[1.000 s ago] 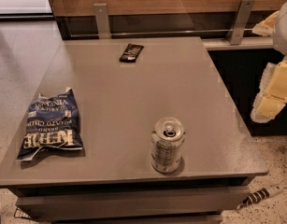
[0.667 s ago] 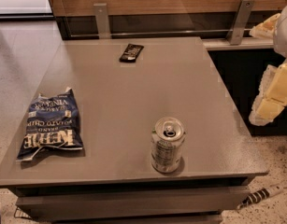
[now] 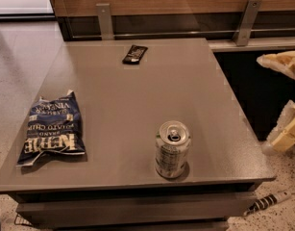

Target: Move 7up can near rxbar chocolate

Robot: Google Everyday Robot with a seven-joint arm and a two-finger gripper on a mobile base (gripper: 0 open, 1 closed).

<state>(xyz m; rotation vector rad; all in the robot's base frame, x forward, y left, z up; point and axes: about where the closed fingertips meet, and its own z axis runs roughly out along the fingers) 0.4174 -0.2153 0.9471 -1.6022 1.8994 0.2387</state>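
The 7up can [image 3: 172,149], silver with a pale green-and-white label and pull-tab top, stands upright at lower centre of the table [image 3: 137,100], well apart from the flat black rxbar chocolate [image 3: 135,54] at upper centre. The gripper [image 3: 276,102], at the right edge, appears spread wide, holding nothing.

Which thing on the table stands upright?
The 7up can, near the front edge; the blue chip bag and black rxbar chocolate lie flat. The gripper hangs beyond the table's right edge.

Dim, warm light is washing the surface [image 3: 137,105]; the can [image 3: 172,149] is casting 1 faint shadow at its base; the gripper [image 3: 281,97], at the right edge, is glowing pale.
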